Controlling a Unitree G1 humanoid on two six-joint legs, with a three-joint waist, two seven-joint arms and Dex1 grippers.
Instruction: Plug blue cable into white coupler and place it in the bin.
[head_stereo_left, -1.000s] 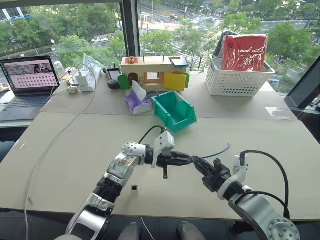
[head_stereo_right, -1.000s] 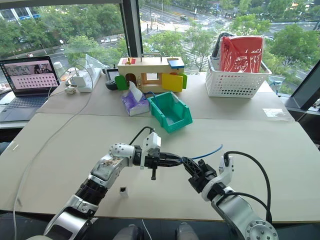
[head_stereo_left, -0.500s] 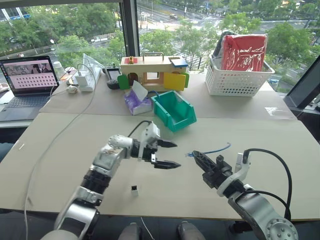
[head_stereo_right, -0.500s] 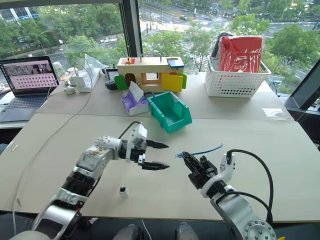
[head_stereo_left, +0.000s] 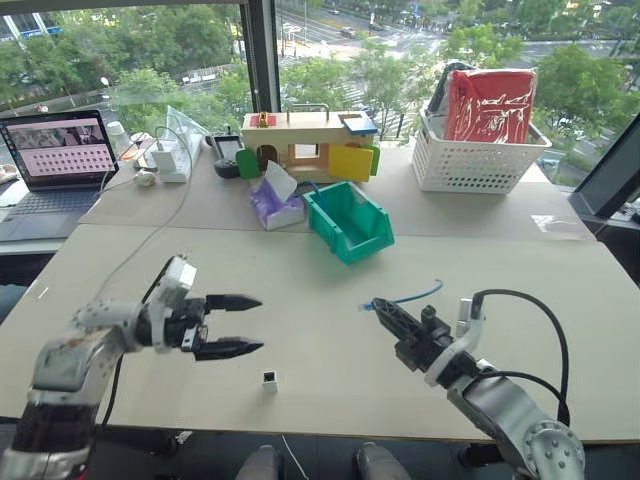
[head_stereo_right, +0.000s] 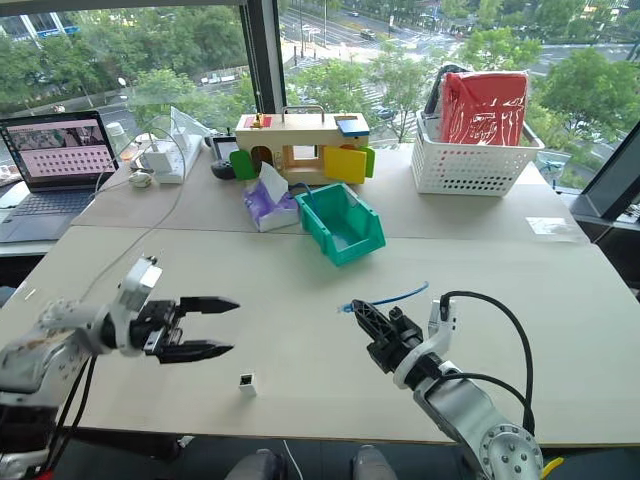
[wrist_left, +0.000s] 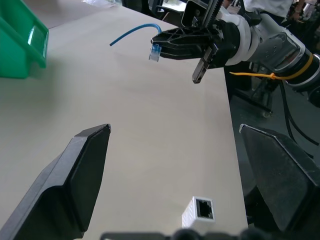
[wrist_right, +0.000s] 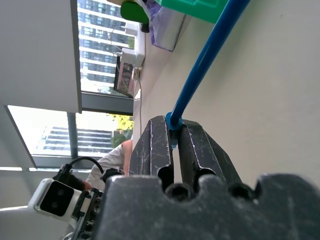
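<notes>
One blue cable (head_stereo_left: 415, 297), pinched at its plug end in the right gripper (head_stereo_left: 385, 310). One white coupler (head_stereo_left: 269, 378) sits loose on the table (head_stereo_left: 300, 290), well short of the one green bin (head_stereo_left: 348, 222). The left gripper (head_stereo_left: 240, 324) near the coupler is wide open, empty.

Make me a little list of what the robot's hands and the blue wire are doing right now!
left gripper: open, holding nothing, above the table
right gripper: shut on the blue cable
blue cable: plug end sticks out past the right gripper
white coupler: alone on the table, near the front edge
bin: beyond both grippers, cable not in it
</notes>
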